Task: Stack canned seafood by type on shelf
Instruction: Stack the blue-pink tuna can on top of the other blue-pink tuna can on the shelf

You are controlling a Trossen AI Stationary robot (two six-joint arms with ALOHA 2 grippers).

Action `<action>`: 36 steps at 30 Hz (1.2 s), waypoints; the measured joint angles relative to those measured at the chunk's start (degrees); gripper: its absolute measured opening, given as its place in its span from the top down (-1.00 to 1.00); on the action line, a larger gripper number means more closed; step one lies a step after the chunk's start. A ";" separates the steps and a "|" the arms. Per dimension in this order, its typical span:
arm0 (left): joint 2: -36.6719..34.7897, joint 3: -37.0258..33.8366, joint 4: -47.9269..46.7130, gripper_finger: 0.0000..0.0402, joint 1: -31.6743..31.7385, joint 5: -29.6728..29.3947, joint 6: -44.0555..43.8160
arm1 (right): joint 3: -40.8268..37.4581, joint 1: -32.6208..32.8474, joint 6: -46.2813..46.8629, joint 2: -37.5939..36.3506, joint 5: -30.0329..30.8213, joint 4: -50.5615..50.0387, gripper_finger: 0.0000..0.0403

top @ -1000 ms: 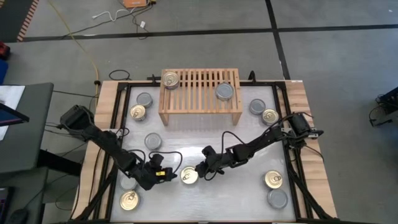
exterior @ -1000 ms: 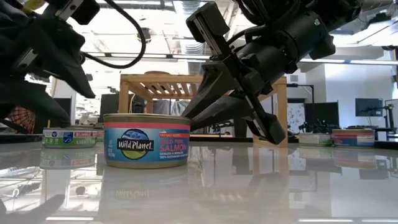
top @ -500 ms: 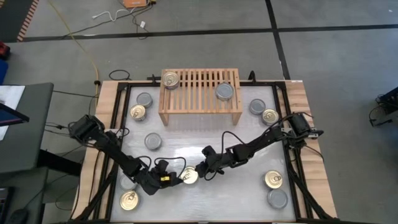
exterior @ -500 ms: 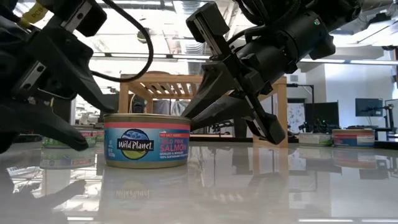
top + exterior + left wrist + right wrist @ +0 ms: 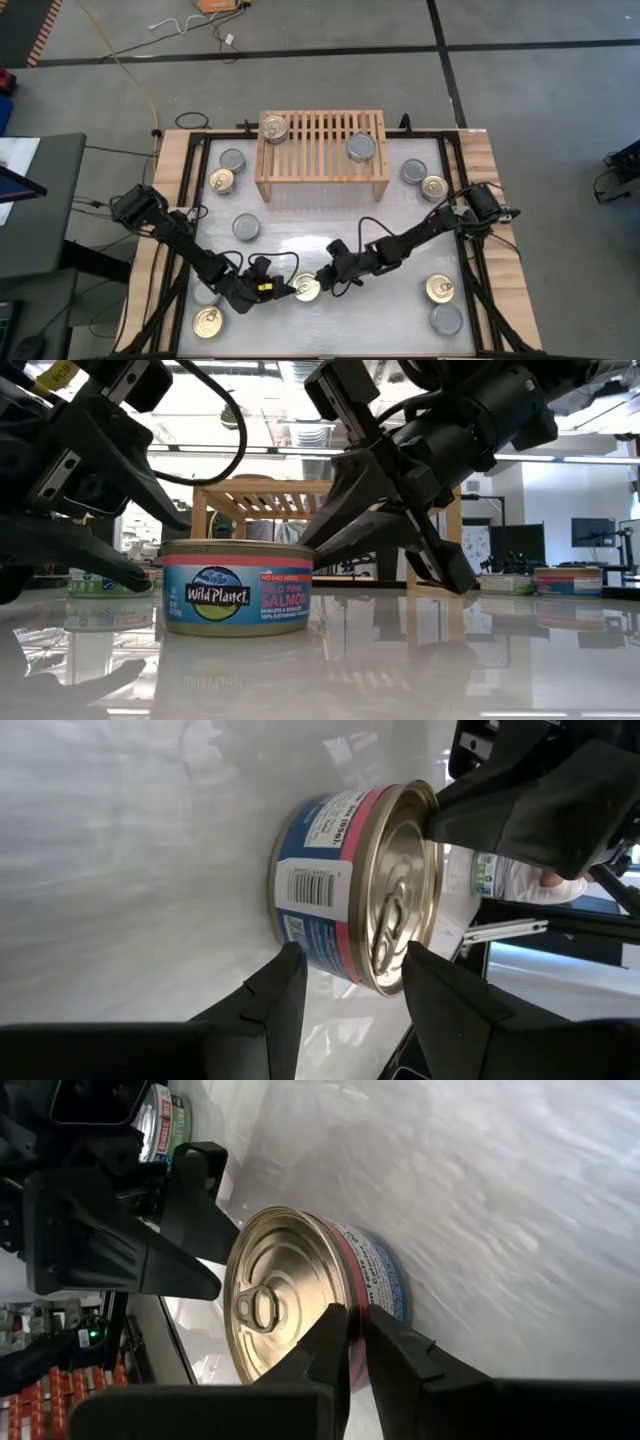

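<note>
A pink-and-blue salmon can (image 5: 307,288) with a gold pull-ring top stands flat on the table near its near edge, and also shows in the low view (image 5: 237,598). My left gripper (image 5: 287,290) is open at its left side, rolled over. One finger is low by the table and one is above lid height (image 5: 352,960). My right gripper (image 5: 325,281) is shut at the can's right-far rim (image 5: 356,1320). The wooden shelf (image 5: 320,135) at the far side carries a gold-top can (image 5: 273,128) and a silver-top can (image 5: 360,147). My right gripper has the can's top rim (image 5: 350,1302) on its right-far side between its fingertips, one finger (image 5: 440,815) on the lid side and one (image 5: 385,1335) on the wall side. It slants down from the table's right-far side. The can stays flat on the table. My left gripper stands around the can's left wall (image 5: 310,920); whether it touches, I cannot tell.
Loose cans lie around: silver (image 5: 232,159), gold (image 5: 221,180) and silver (image 5: 246,227) on the left, gold (image 5: 207,322) near the front left corner, silver (image 5: 414,171) and gold (image 5: 433,187) at the right, gold (image 5: 440,289) and silver (image 5: 446,319) at the near right.
My left gripper has moved right, toward the can, staying open, until its fingers stand at the can's left side. In the last half second my right gripper and the can have slid a little toward the near edge; the can stays upright.
</note>
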 joint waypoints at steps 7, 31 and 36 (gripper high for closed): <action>0.00 0.00 0.04 0.22 0.00 0.38 -0.16 | 0.00 0.18 0.71 0.00 0.48 -0.80 0.69; 0.00 0.00 -0.25 0.22 3.34 2.02 3.72 | 0.02 0.66 3.03 -0.02 1.80 -1.85 0.69; 0.00 0.00 -0.10 0.22 3.28 3.29 6.79 | 0.02 0.66 2.94 -0.02 1.80 -1.85 0.69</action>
